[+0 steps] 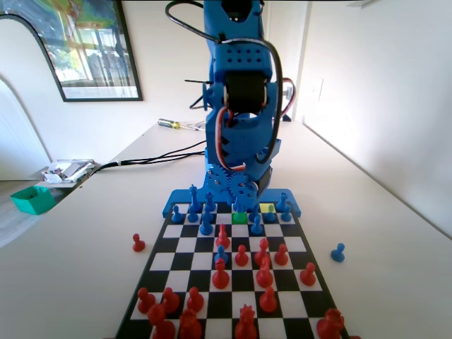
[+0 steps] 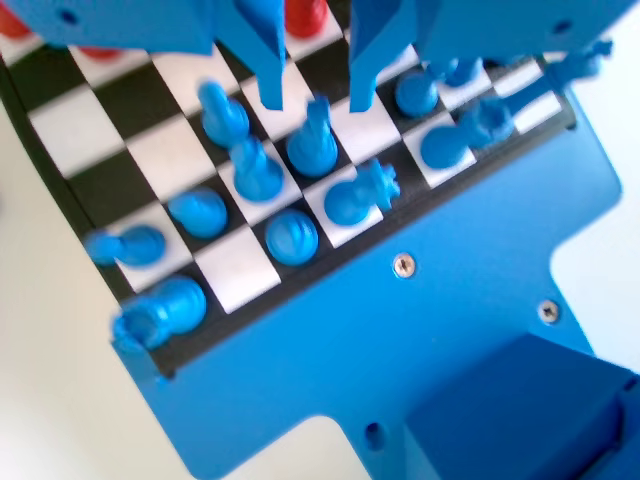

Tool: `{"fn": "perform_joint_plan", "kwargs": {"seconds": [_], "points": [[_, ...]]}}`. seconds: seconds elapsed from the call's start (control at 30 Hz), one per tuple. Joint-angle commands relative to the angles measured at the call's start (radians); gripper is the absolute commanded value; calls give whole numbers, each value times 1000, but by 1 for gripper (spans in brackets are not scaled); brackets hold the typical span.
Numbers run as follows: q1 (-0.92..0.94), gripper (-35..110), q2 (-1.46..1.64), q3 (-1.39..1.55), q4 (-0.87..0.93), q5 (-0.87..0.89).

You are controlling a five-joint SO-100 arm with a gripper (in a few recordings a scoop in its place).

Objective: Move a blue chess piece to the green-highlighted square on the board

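Green square [image 1: 239, 218] sat in the board's [image 1: 173, 247] far rows in the fixed view, just right of centre, at the foot of the blue arm [image 1: 239, 92]; a blue piece stood on it. A yellow-green square [image 1: 268, 207] lay just up and right of it, one row farther back. Blue pieces [image 1: 205, 224] crowded the far rows around both squares. Red pieces [image 1: 264, 274] filled the near half. One red pawn [image 1: 138, 243] stood off the board on the table [image 1: 85, 233] at left, one blue pawn [image 1: 338, 252] off the board at right. A green box [image 1: 32, 199] sat at far left of the frame.

In the wrist view the gripper [image 2: 315, 95] hung from the top edge over the blue back ranks, jaws parted, a clear gap between the tips, gripping nothing. A tall blue piece [image 2: 314, 142] stood just below that gap, not touched by either finger. Other blue pieces [image 2: 292, 237] stood on squares to lower left, and more to the upper right. Picture was blurred; piece types hard to tell.
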Motion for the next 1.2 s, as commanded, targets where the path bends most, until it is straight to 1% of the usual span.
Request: {"fn": "perform_joint_plan", "kwargs": {"seconds": [0.0,0.23,0.53,0.83,1.03,1.17], "points": [[5,12,31,-75,40,-17],[11,8,86,-236,259,-43],[-34,3,293,-474,583,-124],[-95,1,555,-664,856,-290],[-104,1,788,-664,864,-391],[-97,1,942,-595,864,-485]]}}
